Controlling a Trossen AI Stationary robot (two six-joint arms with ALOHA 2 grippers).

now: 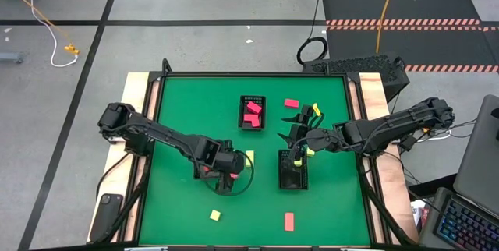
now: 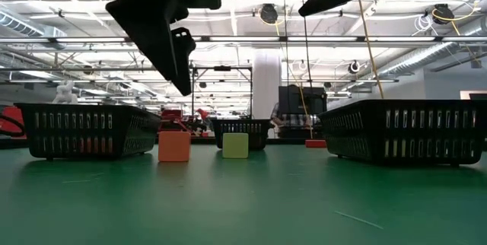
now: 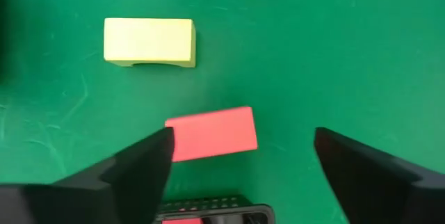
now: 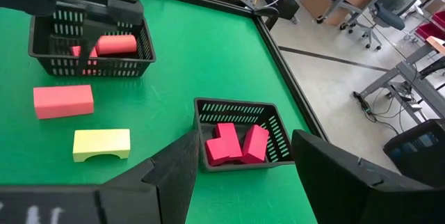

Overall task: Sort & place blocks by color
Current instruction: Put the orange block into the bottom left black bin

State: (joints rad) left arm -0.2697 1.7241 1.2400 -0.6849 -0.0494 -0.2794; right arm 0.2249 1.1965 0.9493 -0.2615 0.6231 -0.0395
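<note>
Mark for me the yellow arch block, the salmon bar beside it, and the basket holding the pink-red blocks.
yellow arch block (image 3: 149,41), left wrist view, centre of its top face.
salmon bar (image 3: 212,133), left wrist view, middle of its top face.
pink-red basket (image 4: 236,108), right wrist view, far rim.

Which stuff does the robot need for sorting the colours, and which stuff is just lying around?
For the job:
- pink blocks in a black tray
- orange block
- yellow block
- yellow cube
- left gripper and right gripper, both open

Just lying about:
- laptop
- keyboard
- floor cables
</note>
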